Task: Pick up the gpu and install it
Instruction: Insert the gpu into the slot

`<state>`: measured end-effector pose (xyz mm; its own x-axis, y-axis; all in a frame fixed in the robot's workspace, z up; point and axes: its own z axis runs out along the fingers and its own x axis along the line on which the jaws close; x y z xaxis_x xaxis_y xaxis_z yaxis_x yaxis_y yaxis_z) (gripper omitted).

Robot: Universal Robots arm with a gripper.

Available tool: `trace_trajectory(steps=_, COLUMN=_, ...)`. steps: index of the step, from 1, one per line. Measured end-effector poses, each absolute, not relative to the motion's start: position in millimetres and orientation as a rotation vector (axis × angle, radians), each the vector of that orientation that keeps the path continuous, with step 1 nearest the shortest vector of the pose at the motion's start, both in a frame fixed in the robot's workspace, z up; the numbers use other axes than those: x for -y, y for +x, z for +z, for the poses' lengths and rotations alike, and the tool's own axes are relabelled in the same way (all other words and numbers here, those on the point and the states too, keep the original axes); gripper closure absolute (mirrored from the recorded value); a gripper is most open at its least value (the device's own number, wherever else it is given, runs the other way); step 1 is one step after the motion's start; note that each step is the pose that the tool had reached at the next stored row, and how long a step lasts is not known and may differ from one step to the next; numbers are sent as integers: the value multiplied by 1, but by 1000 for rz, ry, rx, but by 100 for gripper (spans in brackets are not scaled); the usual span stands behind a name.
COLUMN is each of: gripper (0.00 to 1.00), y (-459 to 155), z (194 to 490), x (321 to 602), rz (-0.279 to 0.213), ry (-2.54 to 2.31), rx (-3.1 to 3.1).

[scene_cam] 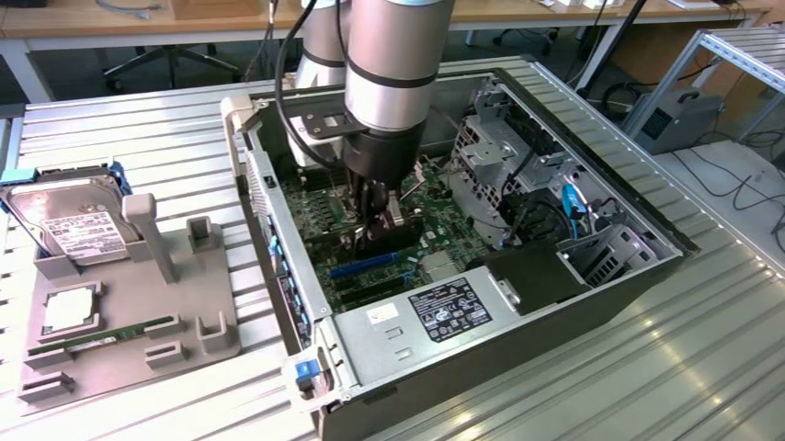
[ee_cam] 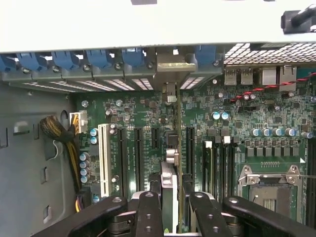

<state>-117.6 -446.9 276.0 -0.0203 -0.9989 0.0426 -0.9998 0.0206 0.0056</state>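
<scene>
Gripper, black, 2-fingered (ee_cam: 170, 210), on the grey arm: clamped on the top edge of the gpu (ee_cam: 171, 195), a thin dark green circuit card with a silver metal end bracket (ee_cam: 172, 63), held edge-on between the fingers (ee_cam: 148, 212).

Card position: upright inside the open grey computer case (scene_cam: 540, 303), over the green motherboard (ee_cam: 247, 118), aligned with the long black expansion slots (ee_cam: 138, 158); the bracket end meets the rear slot openings beside the blue retaining clips (ee_cam: 101, 58). Whether the card edge is fully seated cannot be told.

Handling, judged: light, stiff and flat, but fragile; components and edge contacts dislike side load. Best taken by the bare top edge of the board, as held now, pressing straight along the slot, never twisting.

Beside the case, on the exterior view's left: grey parts fixture (scene_cam: 110, 331) carrying a boxy silver hard drive with a white label (scene_cam: 76, 225) and a narrow green memory stick (scene_cam: 105, 335).

Surface: ribbed aluminium workbench (scene_cam: 687, 367).

Room, far: wooden desks (scene_cam: 160, 18), office chair legs, cables on a grey floor.
</scene>
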Motion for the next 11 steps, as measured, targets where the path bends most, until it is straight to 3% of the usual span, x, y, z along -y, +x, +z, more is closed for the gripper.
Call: trace_trajectory(steps=11, gripper=73, y=-118, z=272, x=447, rz=40, ry=2173, rx=2220)
